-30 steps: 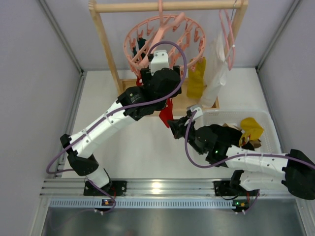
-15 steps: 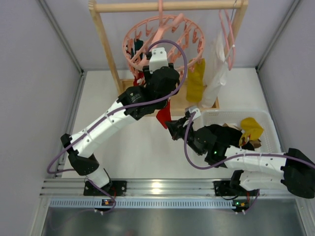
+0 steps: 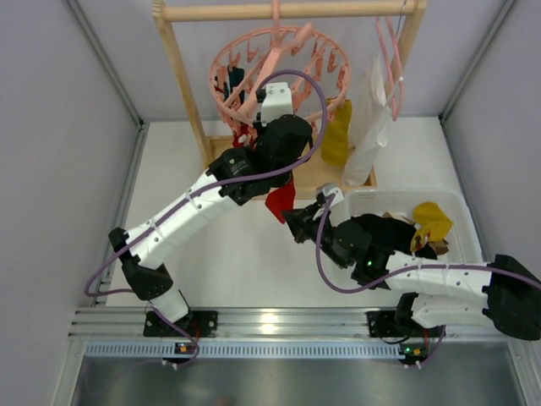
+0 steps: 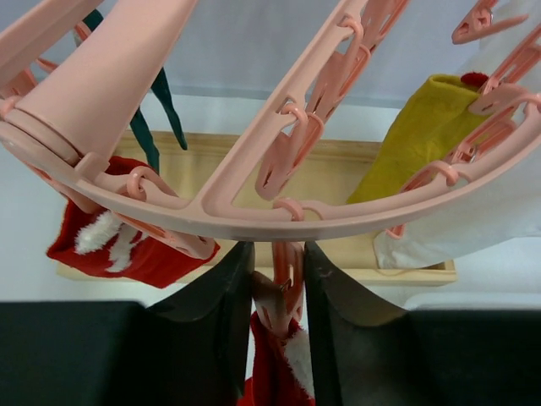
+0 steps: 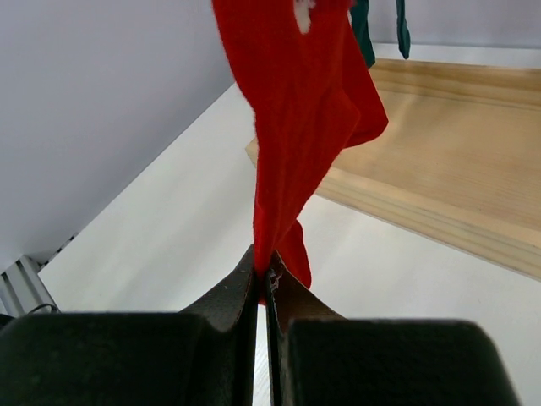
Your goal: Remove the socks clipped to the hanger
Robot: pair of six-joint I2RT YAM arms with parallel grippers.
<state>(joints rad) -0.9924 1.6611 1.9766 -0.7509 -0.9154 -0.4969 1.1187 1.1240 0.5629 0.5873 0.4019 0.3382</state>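
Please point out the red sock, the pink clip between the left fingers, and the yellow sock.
red sock (image 5: 296, 127): right wrist view, middle of the fabric.
pink clip (image 4: 286, 288): left wrist view, its lower body.
yellow sock (image 4: 418, 135): left wrist view, middle of the fabric.

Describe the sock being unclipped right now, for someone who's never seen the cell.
Find the wooden rack at the back; a round pink hanger hangs from it. Below the hanger's near rim dangles a red sock. Unlike the other red sock, the yellow sock and the teal sock, its peg is clasped by the left fingers and the right fingers pinch its lower tip.
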